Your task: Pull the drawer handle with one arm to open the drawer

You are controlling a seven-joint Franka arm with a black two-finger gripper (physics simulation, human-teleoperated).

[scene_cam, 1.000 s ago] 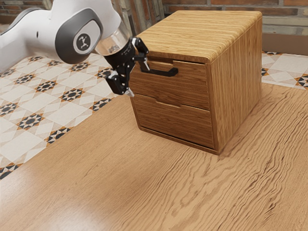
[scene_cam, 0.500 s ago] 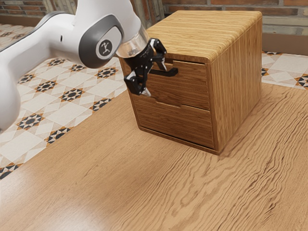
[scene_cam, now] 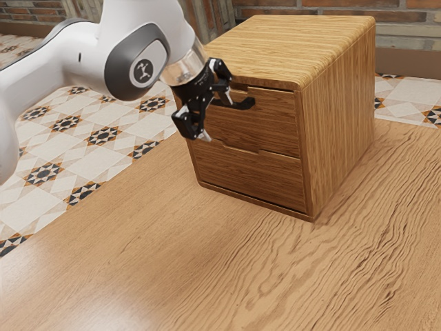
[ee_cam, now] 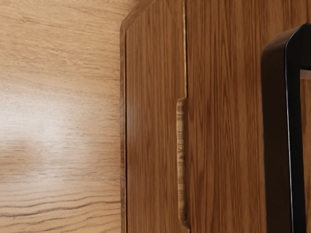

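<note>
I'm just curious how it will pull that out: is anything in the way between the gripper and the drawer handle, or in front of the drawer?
Nothing visible. The gripper is right at the black handle on the top drawer, and nothing sits on the table in front of it.

Table [scene_cam: 207, 276]: wooden top with a strong wavy grain, spanning the near side and running to the far right. Standing directly on it is one wooden cabinet [scene_cam: 331, 110], box-shaped and upright, far and right of centre, base flat on the top. Patterned tile floor [scene_cam: 62, 152] lies past the left edge.
</note>
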